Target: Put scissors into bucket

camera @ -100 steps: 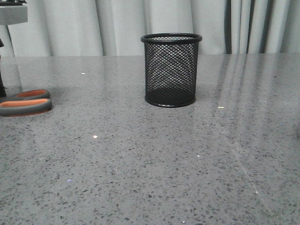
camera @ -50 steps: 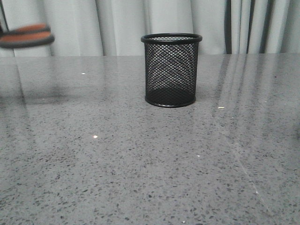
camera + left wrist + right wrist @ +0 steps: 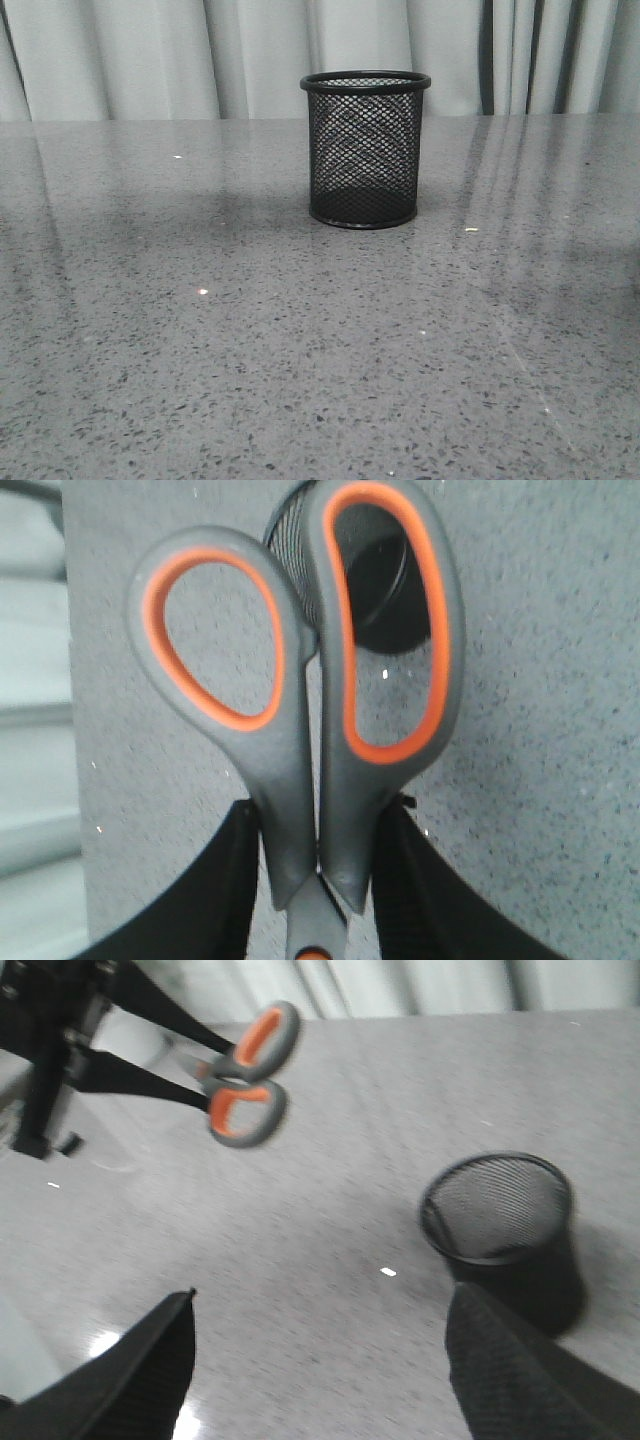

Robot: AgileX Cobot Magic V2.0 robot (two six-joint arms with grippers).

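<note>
Scissors (image 3: 300, 720), one pair, pinched in left tool (image 3: 315, 880); right tool (image 3: 320, 1360) spread; one bucket (image 3: 365, 150).

Bucket (image 3: 365, 150) stands upright on table (image 3: 250, 340), centre, toward the far edge, curtain (image 3: 150, 55) behind; scissors (image 3: 245, 1075) held above the table in left gripper (image 3: 315, 880), handles beyond the fingers, left of the bucket, apart from it.

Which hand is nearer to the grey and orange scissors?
Left. The left hand grips the grey-handled, orange-lined scissors near the pivot; the open right hand stays apart from them, empty.
</note>
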